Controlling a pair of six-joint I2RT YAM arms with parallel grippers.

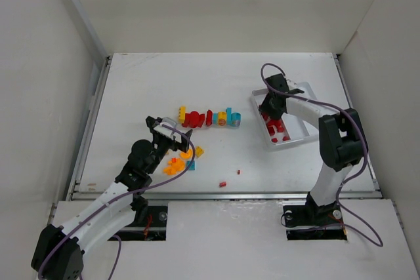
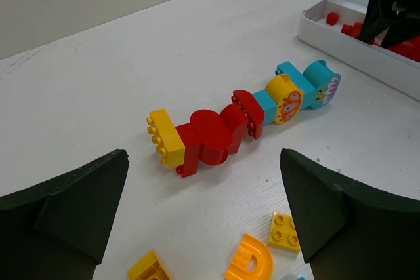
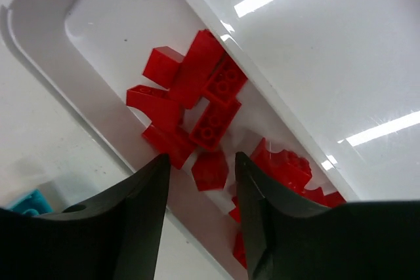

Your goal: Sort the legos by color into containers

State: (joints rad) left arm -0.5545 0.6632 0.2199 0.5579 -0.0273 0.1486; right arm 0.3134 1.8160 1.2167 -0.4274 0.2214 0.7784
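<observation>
Left wrist: joined lego row (image 2: pixel 243 122) lies between spread fingers (image 2: pixel 79 208) and tray (image 2: pixel 348 50).

From above, the right claw (image 1: pixel 270 111) covers the middle of the tray (image 1: pixel 296 122) and hides what lies beneath it. Two red specks (image 1: pixel 223 183) by the near edge of the table (image 1: pixel 151 90) are too small to make out. In the left wrist view, the orange pieces (image 2: pixel 249 263) run off the bottom edge.
</observation>
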